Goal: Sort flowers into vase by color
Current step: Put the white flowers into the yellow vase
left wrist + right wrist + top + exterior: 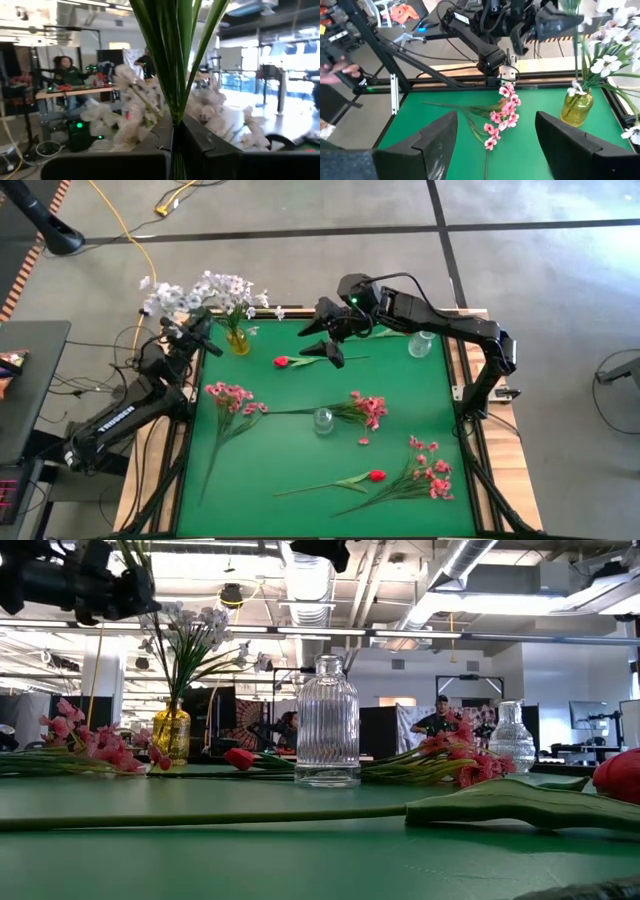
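The left gripper [198,330] is clenched on the green stems of the whitish-lavender flowers [205,292], which stand in the yellow glass vase [238,340] at the mat's far left corner. The right gripper [328,335] hangs with its fingers spread and empty over the far edge of the mat, just above a red bud [282,362] lying on its side.

A ribbed clear vase [327,722] stands empty near the mat's middle, touching a pink spray [368,409]. A second clear vase [421,344] stands empty near the far right corner. Another pink spray [231,397] lies toward the left edge, a third [432,469] near the right edge toward the front, and a second red bud [376,476] just beside it.

The green mat [300,515] covers a wood-edged tabletop on a grey floor with a yellow cable [140,250]. Beyond it lies an open workshop with desks and seated people. The left arm [115,420] bears the word "TROSSEN".
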{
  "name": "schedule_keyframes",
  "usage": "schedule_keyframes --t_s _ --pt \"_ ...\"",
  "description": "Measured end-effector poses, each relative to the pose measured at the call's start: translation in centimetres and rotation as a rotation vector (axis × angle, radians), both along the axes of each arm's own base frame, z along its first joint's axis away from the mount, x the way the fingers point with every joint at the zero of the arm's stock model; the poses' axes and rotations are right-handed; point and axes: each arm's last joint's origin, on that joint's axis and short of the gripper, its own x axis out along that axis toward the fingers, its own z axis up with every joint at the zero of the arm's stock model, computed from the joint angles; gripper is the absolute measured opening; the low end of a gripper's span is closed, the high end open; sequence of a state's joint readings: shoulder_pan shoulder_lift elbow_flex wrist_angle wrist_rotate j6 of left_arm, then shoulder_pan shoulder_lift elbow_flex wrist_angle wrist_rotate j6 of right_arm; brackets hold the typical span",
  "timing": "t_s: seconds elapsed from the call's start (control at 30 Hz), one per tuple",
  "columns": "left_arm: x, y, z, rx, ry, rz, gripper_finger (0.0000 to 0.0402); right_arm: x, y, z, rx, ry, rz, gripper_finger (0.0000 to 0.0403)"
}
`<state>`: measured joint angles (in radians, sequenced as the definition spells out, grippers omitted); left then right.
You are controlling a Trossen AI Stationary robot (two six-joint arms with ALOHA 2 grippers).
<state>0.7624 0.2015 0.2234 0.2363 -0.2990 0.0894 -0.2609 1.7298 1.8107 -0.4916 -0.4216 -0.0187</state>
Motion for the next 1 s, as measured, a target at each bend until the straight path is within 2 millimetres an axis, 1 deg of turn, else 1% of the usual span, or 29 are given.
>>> schedule_keyframes --t_s 0.17,0.37,0.57,0.67,0.77,1.0 --pt "-0.8 -0.3 0.1 -0.027 -0.073 0.110 0.0000 0.1 0.4 0.0 -0.016 0.001 0.019 0.0295" --pt "-0.8 -0.3 -0.6 -0.120 -0.128 0.103 0.0000 0.1 0.5 0.0 -0.032 -0.006 0.026 0.0295" --pt "-0.9 -0.2 -0.7 -0.142 -0.162 0.112 0.0000 0.1 0.4 0.0 -0.033 -0.006 0.025 0.0295" --pt "-0.7 -0.4 -0.2 -0.105 -0.173 0.013 0.0000 0.1 0.4 0.0 -0.033 -0.006 0.025 0.0295" --pt "-0.4 -0.8 0.2 -0.033 -0.102 -0.132 0.0000 0.1 0.4 0.0 -0.032 -0.005 0.025 0.0295" --pt "-0.3 -1.5 1.7 0.023 -0.063 -0.338 0.0000 0.1 0.4 0.0 -0.032 -0.005 0.025 0.0295"
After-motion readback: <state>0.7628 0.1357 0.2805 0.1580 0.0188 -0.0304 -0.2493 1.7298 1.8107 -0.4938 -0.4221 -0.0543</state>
